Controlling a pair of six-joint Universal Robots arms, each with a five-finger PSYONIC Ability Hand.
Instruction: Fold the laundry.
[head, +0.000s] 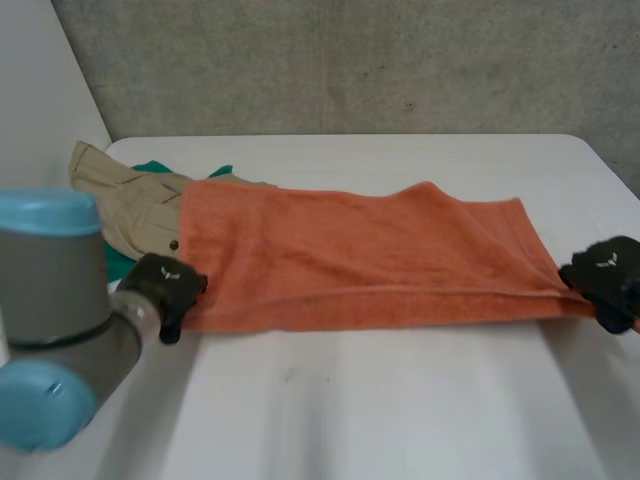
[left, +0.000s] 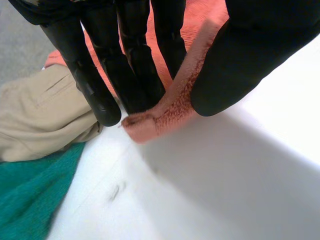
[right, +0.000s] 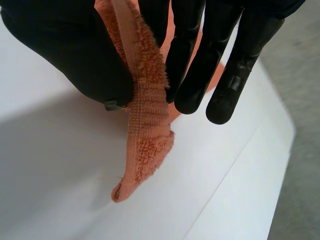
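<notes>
Towel (orange) lies stretched across the middle of the white table. The left hand pinches its near corner at 9 o'clock between fingers and thumb; the right hand likewise at 3 o'clock. A beige garment and a green cloth lie at 10 o'clock.

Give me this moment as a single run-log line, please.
left hand: pinches orange towel, near corner | right hand: pinches other near corner | towel: spread on table | beige garment, green cloth: by left hand
</notes>
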